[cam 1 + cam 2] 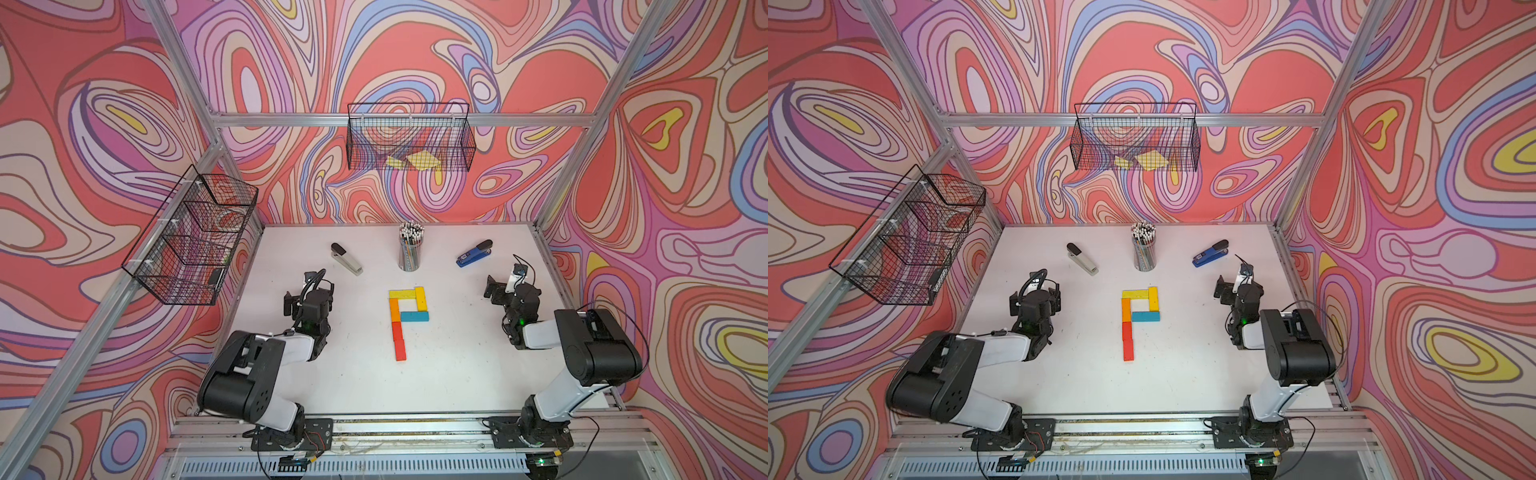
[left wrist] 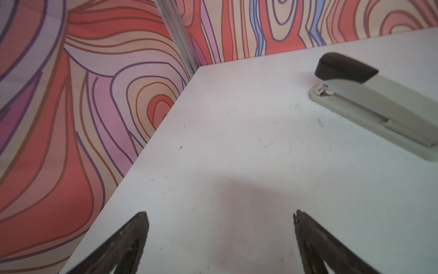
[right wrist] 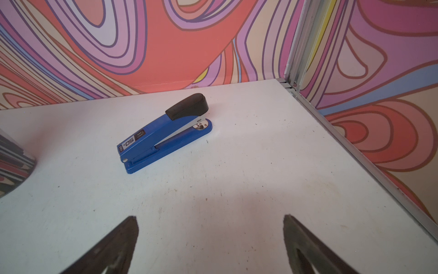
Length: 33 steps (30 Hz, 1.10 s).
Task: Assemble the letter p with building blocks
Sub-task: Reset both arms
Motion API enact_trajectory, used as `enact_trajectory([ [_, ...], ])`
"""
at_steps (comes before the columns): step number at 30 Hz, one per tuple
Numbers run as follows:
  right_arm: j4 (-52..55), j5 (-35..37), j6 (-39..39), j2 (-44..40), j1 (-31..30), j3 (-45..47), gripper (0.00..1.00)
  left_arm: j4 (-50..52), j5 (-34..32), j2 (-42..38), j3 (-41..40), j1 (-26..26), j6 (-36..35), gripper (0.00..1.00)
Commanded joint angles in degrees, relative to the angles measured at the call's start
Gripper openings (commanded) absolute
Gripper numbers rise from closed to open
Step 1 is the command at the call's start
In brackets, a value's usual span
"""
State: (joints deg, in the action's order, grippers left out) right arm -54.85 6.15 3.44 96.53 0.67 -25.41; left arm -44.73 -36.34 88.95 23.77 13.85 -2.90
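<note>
The letter p (image 1: 395, 322) lies flat at the middle of the white table (image 1: 457, 374). It is built from all six building blocks (image 1: 1145, 317): an orange bar (image 1: 393, 309) and two red bars (image 1: 397, 331) form the stem running toward 6 o'clock, and two yellow bars (image 1: 402, 294) with a teal bar (image 1: 414, 317) form the loop on the 3 o'clock side. The left gripper (image 2: 220, 223) hangs at 9 o'clock of the letter and the right gripper (image 3: 210, 221) at 3 o'clock. Both are well apart from it, jaws spread wide with nothing between them. The shape reads as done, so the danger now is spoiling it. The bars only abut and nothing locks them, so a low sweep of either arm across the centre would likely scatter them. The lowest red bar (image 1: 400, 350) seems to lean a touch toward 5 o'clock, and an attempt to straighten it could shove its neighbour out of line. The grey stapler (image 1: 347, 259) at 11 o'clock, the pencil cup (image 1: 410, 249) at 12 and the blue stapler (image 1: 473, 252) at 1 stand clear of the letter, but a careless reach toward the far edge could tip the cup onto the loop.
</note>
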Motion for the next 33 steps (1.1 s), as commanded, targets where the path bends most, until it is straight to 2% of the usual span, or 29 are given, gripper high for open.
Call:
enact_trajectory([
  [1, -1.0, 0.4, -0.5, 0.7, -0.2, -0.6, 0.98, -3.2, 1.1, -1.2, 1.3, -1.0, -0.8, 0.99],
  [3, -1.0, 0.5, -0.5, 0.7, -0.2, -0.7, 0.98, -14.4, -2.0, 0.3, -2.3, 1.2, -4.6, 0.99],
  [5, -1.0, 0.4, -0.5, 0.8, -0.2, -0.6, 0.98, -21.1, -3.4, 1.2, -4.7, 2.7, -6.7, 0.99],
  [9, -1.0, 0.5, -0.5, 0.8, -0.2, -0.7, 0.98, -22.7, -4.1, 1.2, -5.5, 3.1, -6.7, 0.99],
  [15, -1.0, 0.5, -0.5, 0.8, -0.3, -0.7, 0.98, -31.0, -6.0, 2.6, -8.4, 4.0, -7.9, 0.99],
  [18, -1.0, 0.5, -0.5, 0.7, -0.4, -0.7, 0.98, -30.9, -5.4, 1.6, -9.4, 4.0, -7.0, 0.99],
  [21, -1.0, 0.6, -0.5, 0.7, -0.4, -0.7, 0.98, -30.3, -4.0, 3.1, -7.6, 4.0, -9.1, 0.99],
  [24, -0.9, 0.7, -0.6, 0.7, -0.3, -0.7, 0.98, -25.1, -3.1, 1.3, -6.8, 3.8, -7.8, 0.99],
  [27, -1.0, 0.7, -0.6, 0.8, -0.5, -0.7, 0.98, -31.1, -1.1, 1.3, -10.3, 3.9, -7.5, 0.99],
  [30, -1.0, 0.8, -0.5, 0.8, -0.5, -0.7, 0.98, -29.7, 6.6, 0.5, -10.9, -0.2, -4.8, 0.99],
  [31, -1.0, 0.8, -0.6, 0.8, -0.5, -0.7, 0.98, -24.4, 12.9, -1.3, -9.9, -3.5, -1.6, 0.99],
  [32, -1.0, 0.8, -0.5, 0.8, -0.5, -0.7, 0.98, -14.6, 20.4, -3.2, -8.5, -7.6, 3.4, 0.99],
  [33, -1.0, 0.9, -0.6, 0.8, -0.5, -0.7, 0.98, -15.6, 23.0, -0.9, -7.2, -10.6, 5.0, 0.99],
])
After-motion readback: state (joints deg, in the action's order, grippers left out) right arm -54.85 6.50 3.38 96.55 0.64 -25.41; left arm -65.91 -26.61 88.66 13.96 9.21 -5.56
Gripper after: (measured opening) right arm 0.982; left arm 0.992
